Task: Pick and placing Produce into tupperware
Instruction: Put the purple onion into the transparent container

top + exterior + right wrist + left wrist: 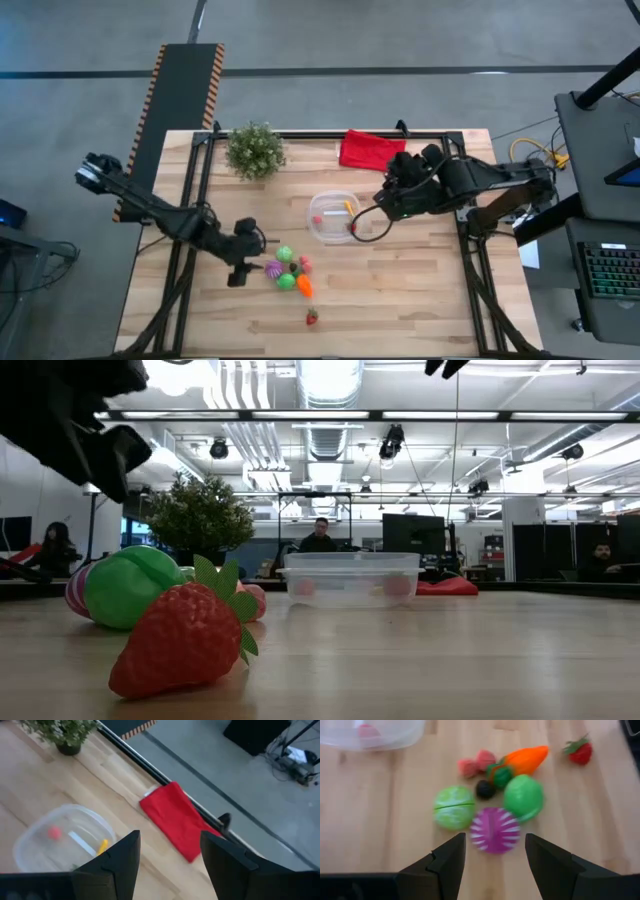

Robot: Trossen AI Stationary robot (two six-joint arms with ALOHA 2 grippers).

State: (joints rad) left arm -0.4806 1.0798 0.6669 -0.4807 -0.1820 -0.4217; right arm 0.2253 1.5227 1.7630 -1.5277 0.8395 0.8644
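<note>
The left gripper (pixel 495 857) hovers with jaws half open over the purple striped piece (pixel 495 830) (the right gripper (pixel 170 865), jaws half open and empty, hangs beside the tupperware (pixel 30 837)).

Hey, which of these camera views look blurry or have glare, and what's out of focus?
Low view: the strawberry up close is soft, and bright ceiling lights glare above the tupperware. Left wrist view: the purple piece and green pieces look slightly blurred, and the left gripper at the edge is soft. Right wrist view: the red cloth is soft. High view: evenly lit, no strong shadows.
</note>
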